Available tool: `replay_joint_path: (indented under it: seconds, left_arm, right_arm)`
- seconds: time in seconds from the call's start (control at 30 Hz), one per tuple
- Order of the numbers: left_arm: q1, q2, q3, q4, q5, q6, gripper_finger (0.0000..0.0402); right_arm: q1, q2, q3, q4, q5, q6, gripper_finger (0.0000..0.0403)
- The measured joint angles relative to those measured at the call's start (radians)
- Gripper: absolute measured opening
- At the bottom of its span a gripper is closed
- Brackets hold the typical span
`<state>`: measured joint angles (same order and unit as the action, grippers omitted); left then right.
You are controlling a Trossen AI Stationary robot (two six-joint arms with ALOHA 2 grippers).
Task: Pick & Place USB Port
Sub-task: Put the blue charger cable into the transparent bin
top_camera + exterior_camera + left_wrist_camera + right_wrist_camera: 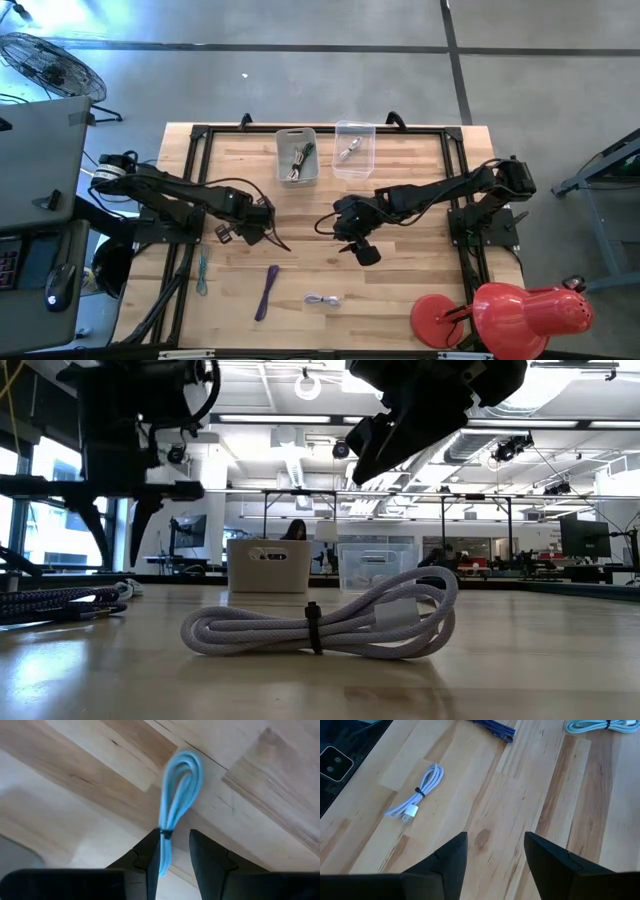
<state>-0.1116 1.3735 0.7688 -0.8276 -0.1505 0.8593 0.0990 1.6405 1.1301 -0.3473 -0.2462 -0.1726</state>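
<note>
White bundled cable (320,625) on table, grey bin (268,565) and clear box (375,565) behind

Light falls from ceiling fixtures (308,386) seen in the low view, bright and even across the wooden table (400,290). Beneath the right gripper (495,851) the boards show soft glare and only faint shadow. The left gripper (175,851) appears dark and blurred, while the light-blue cable (179,780) just ahead of its fingertips is slightly soft. The white cable (320,622) is sharp in the low view; the room behind is hazy.
</note>
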Motion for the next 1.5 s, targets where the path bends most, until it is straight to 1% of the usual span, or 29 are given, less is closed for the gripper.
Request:
replay_joint_path:
  seconds: [0.23, 0.53, 0.73, 0.9, 1.1, 1.17, 1.23, 1.33, 1.37, 1.5]
  left_arm:
    - [0.0, 0.0, -0.015, 0.034, -0.027, 0.001, 0.0099]
    - [0.0, 0.008, -0.015, 0.038, 0.006, 0.008, 0.0099]
    - [0.0, 0.059, -0.015, 0.047, 0.001, 0.009, 0.0099]
    - [0.0, 0.117, -0.014, 0.052, -0.057, 0.011, 0.0099]
    - [0.0, 0.176, -0.011, 0.074, -0.069, 0.013, 0.0099]
    - [0.0, 0.192, -0.011, 0.077, -0.075, 0.035, 0.0098]
    - [0.0, 0.202, -0.011, 0.077, -0.09, 0.048, 0.0084]
    - [0.001, 0.204, -0.011, 0.077, -0.115, 0.034, 0.0029]
    - [0.005, 0.204, -0.011, 0.078, -0.123, 0.018, 0.002]
    - [0.019, 0.201, -0.012, 0.092, -0.181, -0.073, 0.002]
  right_arm:
    - [0.0, 0.0, 0.0, 0.001, 0.0, 0.0, 0.0188]
    - [0.0, 0.0, 0.0, 0.009, 0.0, 0.0, 0.0188]
    - [0.0, 0.0, 0.0, 0.009, 0.0, 0.01, 0.0188]
    - [0.0, 0.0, 0.0, 0.015, 0.0, 0.015, 0.0188]
    - [0.0, 0.0, 0.0, 0.016, 0.0, 0.015, 0.0188]
    - [0.0, 0.0, 0.0, 0.016, 0.0, 0.015, 0.0188]
    - [0.0, 0.0, 0.0, 0.016, 0.0, 0.019, 0.0188]
    - [0.0, 0.0, 0.0, 0.016, 0.0, 0.019, 0.0188]
    - [0.0, 0.0, 0.0, 0.016, 0.0, 0.019, 0.0188]
    - [0.0, 0.0, 0.0, 0.017, 0.009, 0.019, 0.0188]
